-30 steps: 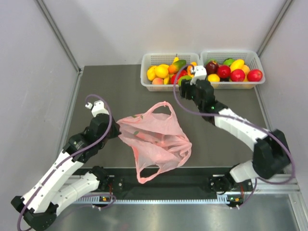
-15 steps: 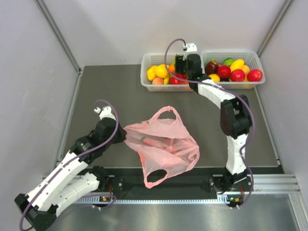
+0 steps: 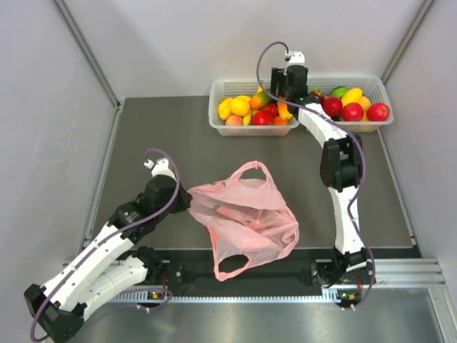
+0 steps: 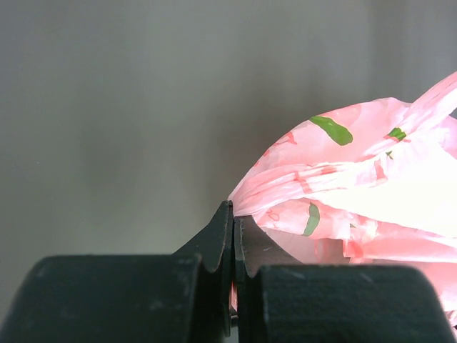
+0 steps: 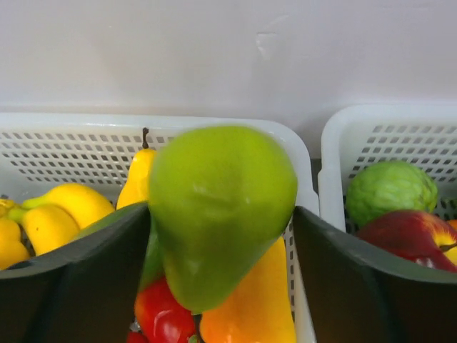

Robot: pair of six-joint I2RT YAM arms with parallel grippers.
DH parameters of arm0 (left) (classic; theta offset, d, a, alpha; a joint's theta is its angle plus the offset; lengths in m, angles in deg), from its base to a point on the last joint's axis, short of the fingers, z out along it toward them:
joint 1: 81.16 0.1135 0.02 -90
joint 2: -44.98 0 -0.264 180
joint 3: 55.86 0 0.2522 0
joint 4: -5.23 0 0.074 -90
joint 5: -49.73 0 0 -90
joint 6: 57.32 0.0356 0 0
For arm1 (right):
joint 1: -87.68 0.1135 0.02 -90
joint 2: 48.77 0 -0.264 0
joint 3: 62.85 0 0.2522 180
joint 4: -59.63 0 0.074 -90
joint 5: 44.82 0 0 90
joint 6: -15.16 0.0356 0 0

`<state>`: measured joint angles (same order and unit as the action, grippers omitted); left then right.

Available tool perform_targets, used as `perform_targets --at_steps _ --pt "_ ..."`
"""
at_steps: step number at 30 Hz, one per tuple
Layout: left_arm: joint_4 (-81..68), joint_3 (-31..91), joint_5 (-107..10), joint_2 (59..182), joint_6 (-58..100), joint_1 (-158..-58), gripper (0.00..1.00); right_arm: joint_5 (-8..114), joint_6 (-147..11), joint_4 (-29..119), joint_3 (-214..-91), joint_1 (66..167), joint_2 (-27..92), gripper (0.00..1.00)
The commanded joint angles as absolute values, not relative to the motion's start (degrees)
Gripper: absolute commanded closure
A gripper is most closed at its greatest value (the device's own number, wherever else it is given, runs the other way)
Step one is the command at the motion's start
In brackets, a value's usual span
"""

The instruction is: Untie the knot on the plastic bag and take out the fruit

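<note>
**Bag pinched, pear over the basket**

From above, on the grey bench [image 3: 178, 128], the pink bag [image 3: 246, 214] lies near my bases. Left wrist: my left end effector [image 4: 233, 214] is clamped on its film. Right wrist: my right end effector [image 5: 221, 214] brackets a green pear [image 5: 214, 179] over the white basket [image 5: 71, 136]; I cannot tell if it grips.

I count one bag [image 3: 246, 218] on one table [image 3: 164, 136], and two baskets: the left basket [image 3: 243, 129] and the right basket [image 3: 357, 78]. I have two end effectors, the left end effector [image 4: 233, 214] and the right end effector [image 5: 218, 214]. There is one green pear [image 5: 221, 179]. The heaped fruit [image 3: 239, 106] overlap too much to count.
</note>
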<state>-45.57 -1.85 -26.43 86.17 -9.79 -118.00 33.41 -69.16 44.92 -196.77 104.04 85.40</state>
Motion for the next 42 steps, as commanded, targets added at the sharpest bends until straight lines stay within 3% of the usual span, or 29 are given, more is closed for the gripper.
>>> perform_targets --at_steps 1,3,14,17,23,33,36,39,42 --pt "-41.84 -2.38 -27.09 86.73 -10.03 -117.81 1.0 34.36 -69.91 44.46 -200.54 103.76 84.47 0.17" --pt "-41.58 -2.38 -27.26 86.82 -10.29 -117.81 1.0 35.07 -70.26 44.29 -201.15 103.76 84.12 0.01" --pt "-41.49 -2.46 -27.61 85.32 -10.12 -117.81 1.0 34.98 -69.66 43.14 -197.83 103.67 74.03 0.0" --pt "-39.92 -2.55 -29.1 84.97 -9.33 -117.81 1.0 35.68 -68.34 44.19 -188.26 103.93 64.64 0.0" --pt "-35.96 -2.2 -31.66 84.18 -6.43 -117.81 1.0 42.53 -61.68 53.51 -153.85 104.99 39.24 0.0" --pt "-34.37 -0.97 -33.33 81.9 -4.06 -117.81 0.98 55.72 -58.57 36.31 -128.22 110.95 0.57 0.0" --pt "-34.11 -0.36 -34.47 81.37 -3.7 -117.81 0.87 55.99 -58.23 28.22 -125.49 112.72 -10.16 0.0" --pt "-33.85 0.17 -35.52 80.58 -3.44 -117.81 0.51 56.95 -57.52 20.84 -123.99 113.16 -20.07 0.0" --pt "-34.63 0.96 -35.44 80.4 -3.26 -117.81 0.01 57.04 -56.47 13.03 -124.42 113.08 -28.1 0.0"
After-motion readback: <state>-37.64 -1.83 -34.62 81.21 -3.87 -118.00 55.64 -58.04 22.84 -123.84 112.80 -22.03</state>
